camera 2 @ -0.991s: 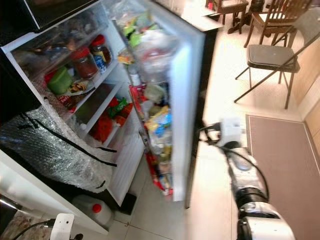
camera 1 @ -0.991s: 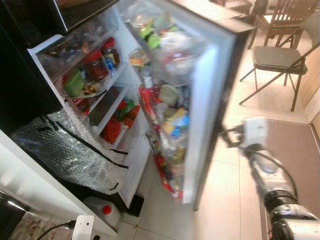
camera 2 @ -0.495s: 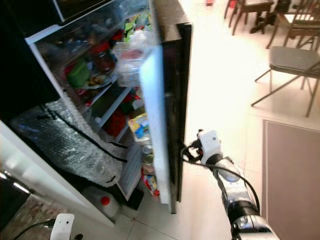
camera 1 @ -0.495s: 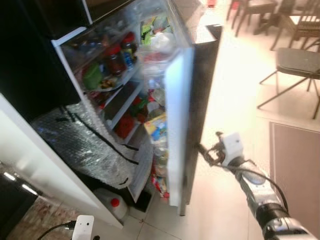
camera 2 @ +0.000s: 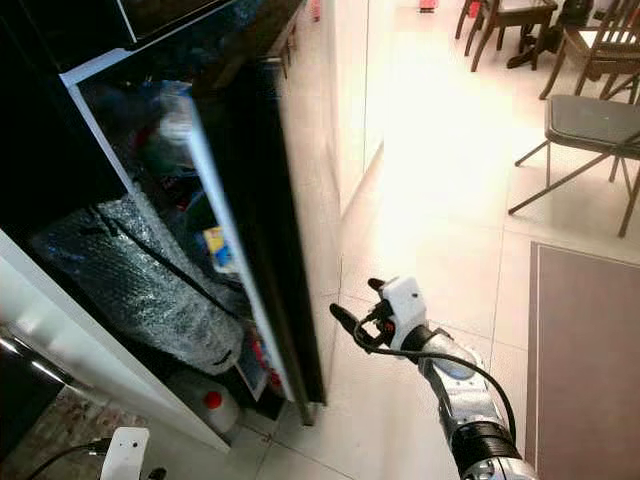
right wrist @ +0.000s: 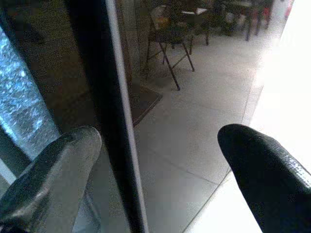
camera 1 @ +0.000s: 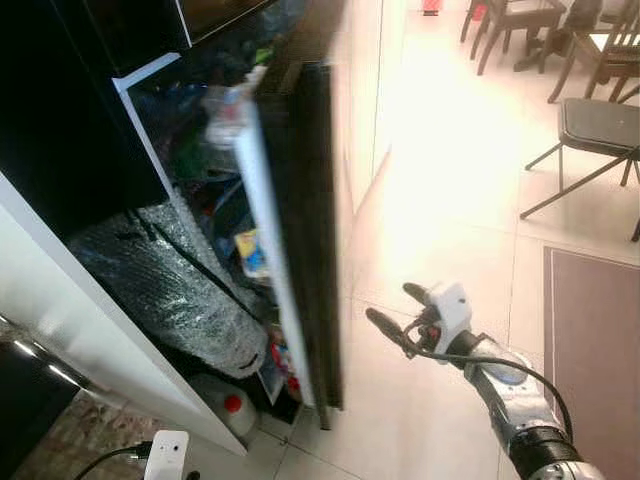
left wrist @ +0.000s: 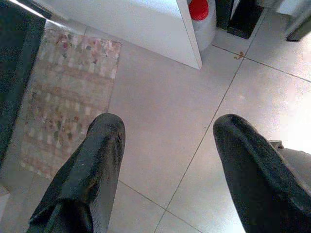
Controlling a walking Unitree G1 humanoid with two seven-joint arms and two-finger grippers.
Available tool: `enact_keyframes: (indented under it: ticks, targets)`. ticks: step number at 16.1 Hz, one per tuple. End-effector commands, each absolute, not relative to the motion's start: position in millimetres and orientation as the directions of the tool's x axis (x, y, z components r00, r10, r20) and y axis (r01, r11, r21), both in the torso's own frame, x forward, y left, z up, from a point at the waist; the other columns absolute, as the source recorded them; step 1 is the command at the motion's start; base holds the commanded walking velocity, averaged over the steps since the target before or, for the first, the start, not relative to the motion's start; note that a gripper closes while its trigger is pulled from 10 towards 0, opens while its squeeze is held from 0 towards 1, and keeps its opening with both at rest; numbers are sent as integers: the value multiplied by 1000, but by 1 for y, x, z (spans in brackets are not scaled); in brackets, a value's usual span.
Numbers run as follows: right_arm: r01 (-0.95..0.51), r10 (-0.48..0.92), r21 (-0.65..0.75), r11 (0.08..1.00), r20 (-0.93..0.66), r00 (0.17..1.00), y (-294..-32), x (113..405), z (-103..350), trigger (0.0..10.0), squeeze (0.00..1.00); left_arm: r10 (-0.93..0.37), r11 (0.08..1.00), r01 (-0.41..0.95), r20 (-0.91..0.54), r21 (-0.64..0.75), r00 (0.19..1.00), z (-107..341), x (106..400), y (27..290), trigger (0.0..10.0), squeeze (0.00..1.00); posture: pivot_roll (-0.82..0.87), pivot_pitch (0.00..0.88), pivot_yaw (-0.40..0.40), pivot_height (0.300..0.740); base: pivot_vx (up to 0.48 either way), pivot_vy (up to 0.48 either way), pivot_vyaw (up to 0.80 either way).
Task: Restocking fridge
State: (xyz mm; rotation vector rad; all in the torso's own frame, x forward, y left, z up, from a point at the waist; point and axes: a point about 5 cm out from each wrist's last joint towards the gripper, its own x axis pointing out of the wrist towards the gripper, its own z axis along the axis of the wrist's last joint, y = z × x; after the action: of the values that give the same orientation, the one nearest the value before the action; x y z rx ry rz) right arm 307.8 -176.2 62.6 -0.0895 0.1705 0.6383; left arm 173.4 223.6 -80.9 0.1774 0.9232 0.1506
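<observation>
**Counts of items visible around the fridge**

One black fridge door (camera 1: pixel 300 230) with a white inner liner, standing partly ajar. One white plastic jug with a red cap (camera 1: pixel 228 408) on the tile floor beside the fridge base. One sheet of clear bubble wrap crossed by black tape (camera 1: pixel 170 290). One black-seated metal folding chair (camera 1: pixel 592 135). Two wooden dining chairs, one at (camera 1: pixel 510 22) and one at (camera 1: pixel 600 45). One brown floor mat (camera 1: pixel 592 330). One patterned rug (left wrist: pixel 63 97). One small white device with a black cable (camera 1: pixel 166 455).
</observation>
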Motion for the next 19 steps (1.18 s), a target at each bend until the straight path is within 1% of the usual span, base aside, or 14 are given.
enact_keyframes:
  ticks: [1, 4, 6, 9, 10, 11, 12, 13, 15, 19]
  targets:
    - [-580, 565, -49, 813, -172, 807, -177, 311, 68, 10000, 0, 220, 970, -46, -783, 238, 583, -82, 170, 228, 10000, 0, -47, 0, 92, 740, 0, 0, 0]
    - [-530, 518, -52, 847, -145, 843, -180, 315, 73, 10000, 0, 219, 970, -47, -782, 237, 583, -82, 170, 228, 10000, 0, -46, 1, 91, 740, 0, 0, 0]
    - [-470, 464, -37, 882, -103, 880, -179, 321, 78, 10000, 0, 218, 971, -48, -782, 235, 584, -82, 170, 228, 10000, 0, -45, 1, 92, 740, 0, 0, 0]
    - [-297, 297, 15, 955, -63, 953, -179, 333, 85, 10000, 0, 219, 971, -50, -780, 235, 586, -81, 170, 228, 10000, 0, -41, 1, 94, 740, 0, 0, 0]
    - [-291, 290, -8, 957, -50, 956, -175, 336, 90, 10000, 0, 220, 971, -51, -780, 235, 586, -81, 170, 229, 10000, 0, -40, 2, 96, 740, 0, 0, 0]
    - [-335, 330, -107, 936, -62, 942, -167, 337, 92, 10000, 0, 220, 971, -51, -780, 236, 586, -81, 170, 229, 10000, 0, -41, 2, 98, 740, 0, 0, 0]
    - [-394, 386, -164, 904, -78, 919, -156, 338, 93, 10000, 0, 220, 971, -50, -780, 236, 586, -81, 170, 229, 10000, 0, -42, 2, 98, 740, 0, 0, 0]
    - [-416, 411, -162, 895, -67, 909, -148, 341, 97, 10000, 0, 220, 971, -51, -779, 235, 587, -81, 170, 229, 10000, 0, -38, 2, 96, 740, 0, 0, 0]
    - [-424, 422, -136, 895, -48, 905, -142, 344, 102, 10000, 0, 220, 971, -54, -779, 234, 588, -81, 171, 229, 10000, 0, -35, 2, 94, 740, 0, 0, 0]
    - [-402, 396, -146, 904, -67, 916, -143, 345, 99, 10000, 0, 223, 971, -60, -780, 233, 585, -81, 170, 229, 10000, 0, -36, 0, 95, 740, 0, 0, 0]
